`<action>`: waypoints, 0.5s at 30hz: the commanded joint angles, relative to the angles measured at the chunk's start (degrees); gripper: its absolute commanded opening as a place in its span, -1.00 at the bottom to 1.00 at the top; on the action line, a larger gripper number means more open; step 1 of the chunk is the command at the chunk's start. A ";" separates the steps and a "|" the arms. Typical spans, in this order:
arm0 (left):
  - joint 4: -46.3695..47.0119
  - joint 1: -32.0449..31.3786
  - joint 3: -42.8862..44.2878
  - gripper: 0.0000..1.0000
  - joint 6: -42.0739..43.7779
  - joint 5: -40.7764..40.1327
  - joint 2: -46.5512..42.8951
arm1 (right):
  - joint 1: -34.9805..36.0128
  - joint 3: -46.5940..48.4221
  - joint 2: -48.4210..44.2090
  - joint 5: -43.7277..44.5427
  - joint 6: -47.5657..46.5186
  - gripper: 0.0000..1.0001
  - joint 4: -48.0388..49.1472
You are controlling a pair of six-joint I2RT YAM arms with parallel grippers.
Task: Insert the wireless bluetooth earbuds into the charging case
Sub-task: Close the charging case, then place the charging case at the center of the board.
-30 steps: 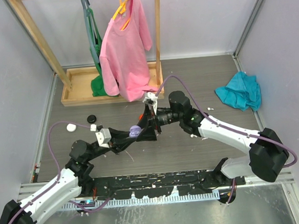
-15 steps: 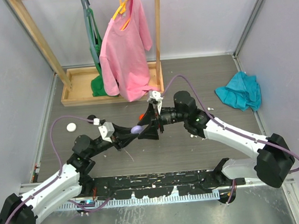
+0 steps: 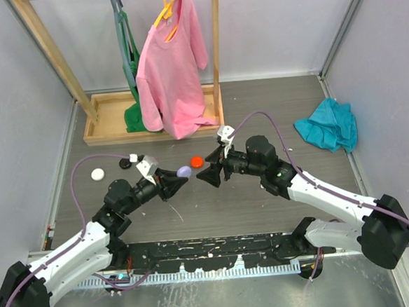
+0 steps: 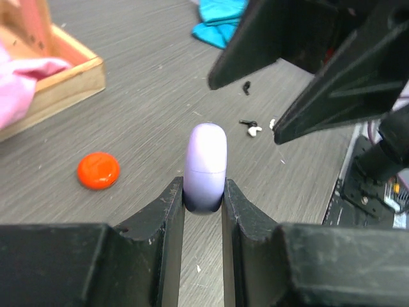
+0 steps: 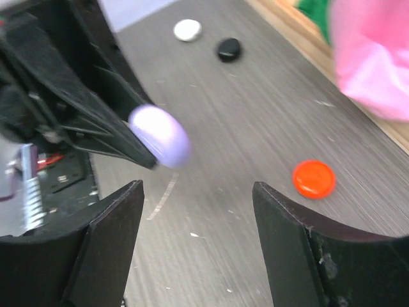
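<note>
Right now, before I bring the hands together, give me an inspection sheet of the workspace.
Surface: grey wood-grain table, a few white specks.
Job's things: lilac case held on edge above the table; tiny earbuds, white and dark, lying loose on the table.
Clutter: red case, white case, black case, teal cloth.
Hands: left hand shut on the lilac case; right hand open, empty, facing it.
Cables: a purple cable arcs over each arm.
Surroundings: wooden rack with pink shirt and green garment; grey walls.
</note>
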 commanded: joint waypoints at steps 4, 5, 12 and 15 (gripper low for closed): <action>-12.39 0.00 7.40 -0.90 -10.72 -17.24 3.96 | -0.35 -7.83 -3.57 29.47 0.75 0.49 5.91; -13.98 -0.07 8.23 -0.90 -12.13 -19.19 5.60 | -0.35 -8.64 -3.45 32.13 1.09 0.49 6.14; -16.31 0.73 14.15 -0.92 -21.11 -22.80 21.86 | -0.33 -14.37 -4.38 48.18 3.27 0.49 10.38; -16.22 1.45 16.80 -0.92 -24.31 -22.73 28.61 | -0.33 -17.48 -5.78 50.94 3.61 0.48 14.32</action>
